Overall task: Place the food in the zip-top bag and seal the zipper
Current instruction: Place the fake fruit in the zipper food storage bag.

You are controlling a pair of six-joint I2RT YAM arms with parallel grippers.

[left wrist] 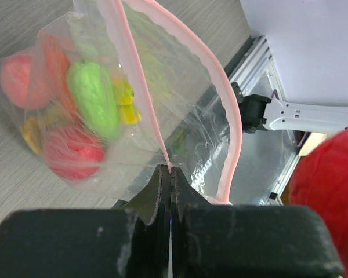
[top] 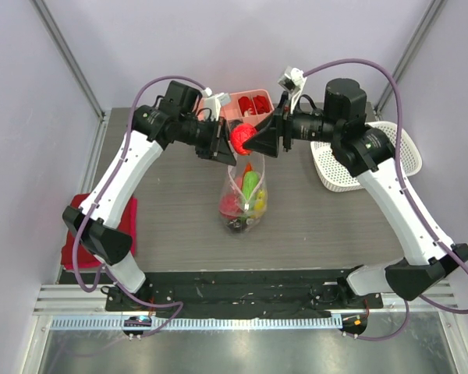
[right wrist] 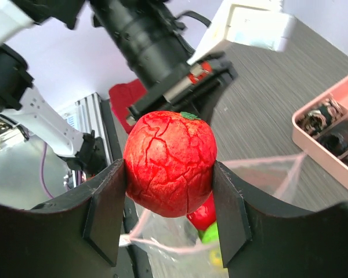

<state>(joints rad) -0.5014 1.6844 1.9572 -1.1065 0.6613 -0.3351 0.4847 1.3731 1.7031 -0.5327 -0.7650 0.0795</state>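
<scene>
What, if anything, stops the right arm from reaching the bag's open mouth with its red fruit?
Probably nothing, so yes. The left claw pinches one zipper edge, leaving the mouth of the zip-top bag gaping, and the red fruit in the right claw hangs close above it, nothing between.

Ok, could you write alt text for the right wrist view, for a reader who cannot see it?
The right gripper holds a cracked red toy fruit between its black jaws, above the open mouth of the clear zip-top bag. Behind it is the left arm; a pink tray lies at the right edge.
</scene>
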